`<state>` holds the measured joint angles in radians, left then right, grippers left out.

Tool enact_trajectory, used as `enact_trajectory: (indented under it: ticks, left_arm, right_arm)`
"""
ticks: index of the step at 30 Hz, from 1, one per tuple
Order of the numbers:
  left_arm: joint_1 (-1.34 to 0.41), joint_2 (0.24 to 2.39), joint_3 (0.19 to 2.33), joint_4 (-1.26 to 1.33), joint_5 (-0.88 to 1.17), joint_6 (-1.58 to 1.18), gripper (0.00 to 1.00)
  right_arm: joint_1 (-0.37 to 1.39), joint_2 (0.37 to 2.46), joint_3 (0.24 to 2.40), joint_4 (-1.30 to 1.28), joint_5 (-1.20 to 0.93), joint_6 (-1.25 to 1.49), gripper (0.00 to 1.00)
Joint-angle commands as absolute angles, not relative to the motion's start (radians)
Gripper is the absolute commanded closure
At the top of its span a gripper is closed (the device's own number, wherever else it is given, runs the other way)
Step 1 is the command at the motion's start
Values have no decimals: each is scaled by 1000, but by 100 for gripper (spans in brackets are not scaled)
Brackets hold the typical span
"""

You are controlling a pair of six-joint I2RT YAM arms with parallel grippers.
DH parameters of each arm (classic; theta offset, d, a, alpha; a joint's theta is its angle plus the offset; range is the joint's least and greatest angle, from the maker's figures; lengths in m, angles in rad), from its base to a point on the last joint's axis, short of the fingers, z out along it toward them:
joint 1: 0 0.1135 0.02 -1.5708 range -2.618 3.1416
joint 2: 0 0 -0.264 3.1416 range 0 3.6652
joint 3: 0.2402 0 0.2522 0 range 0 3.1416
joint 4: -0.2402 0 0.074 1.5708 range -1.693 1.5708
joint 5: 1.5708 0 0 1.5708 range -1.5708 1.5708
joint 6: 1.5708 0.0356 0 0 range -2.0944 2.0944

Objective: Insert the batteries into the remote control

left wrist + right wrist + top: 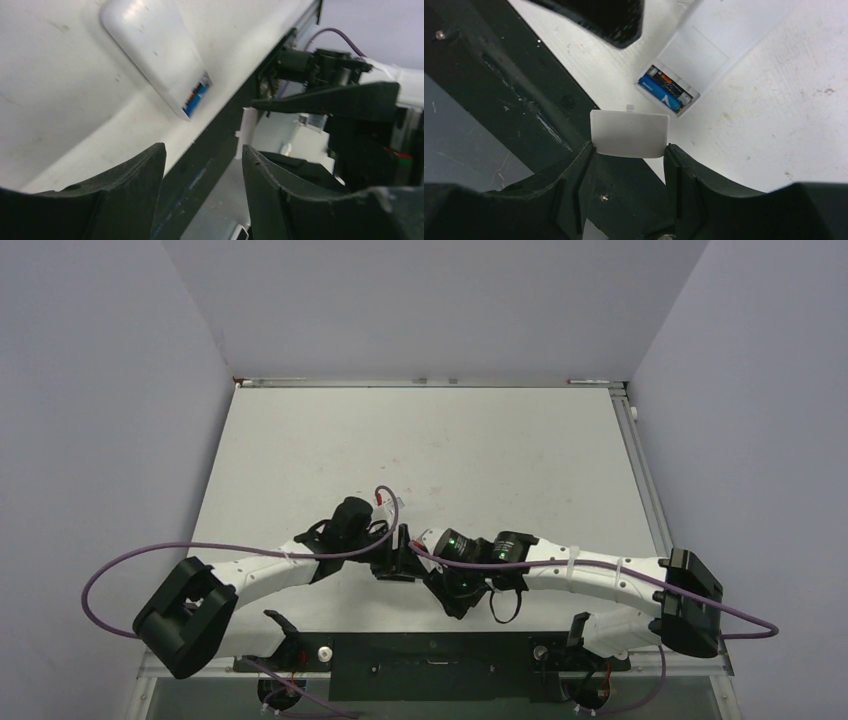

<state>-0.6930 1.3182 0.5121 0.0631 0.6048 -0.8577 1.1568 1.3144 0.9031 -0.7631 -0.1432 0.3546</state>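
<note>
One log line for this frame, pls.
batteries: in remote | battery cover: off, held by right gripper | left gripper: open, empty | next: likely pass cover to left gripper

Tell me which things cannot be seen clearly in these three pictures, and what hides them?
- Top view: the left gripper and right gripper crowd over the remote control and batteries; neither can be found.
- Right wrist view: the top edge cuts off the remote control; its button face lies downward.
- Left wrist view: batteries blurred, labels unreadable.
- Right wrist view: the held white cover shows one side only.
</note>
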Motion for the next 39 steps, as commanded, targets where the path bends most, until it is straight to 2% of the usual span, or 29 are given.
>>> enact_trajectory:
  ticks: [1, 9, 15, 23, 29, 33, 37, 39]
  left_arm:
    - [-696, 1204, 464, 94, 742, -957, 46]
    - [-693, 1095, 394, 122, 867, -1071, 47]
    - [-695, 1066, 357, 194, 916, -1142, 56]
    - [-694, 1030, 331, 218, 931, -1186, 62]
    - [-696, 1018, 312, 283, 940, -1244, 74]
    - [-696, 1003, 301, 318, 950, -1278, 100]
    - [-695, 980, 285, 357, 963, -1315, 100]
    - [-696, 971, 271, 401, 970, -1351, 100]
  right_arm:
    - [1186, 1284, 955, -711, -182, 279, 75]
    - [1283, 1291, 1013, -683, -108, 237, 76]
    - [1317, 1302, 1054, -667, -66, 203, 76]
    - [1370, 1309, 1093, -648, -14, 165, 76]
    - [1391, 1318, 1107, -644, -3, 163, 76]
    - [1397, 1320, 1111, -641, 38, 160, 76]
    - [1399, 1318, 1113, -642, 53, 156, 74]
    - [1403, 1304, 1108, -636, 64, 155, 69]
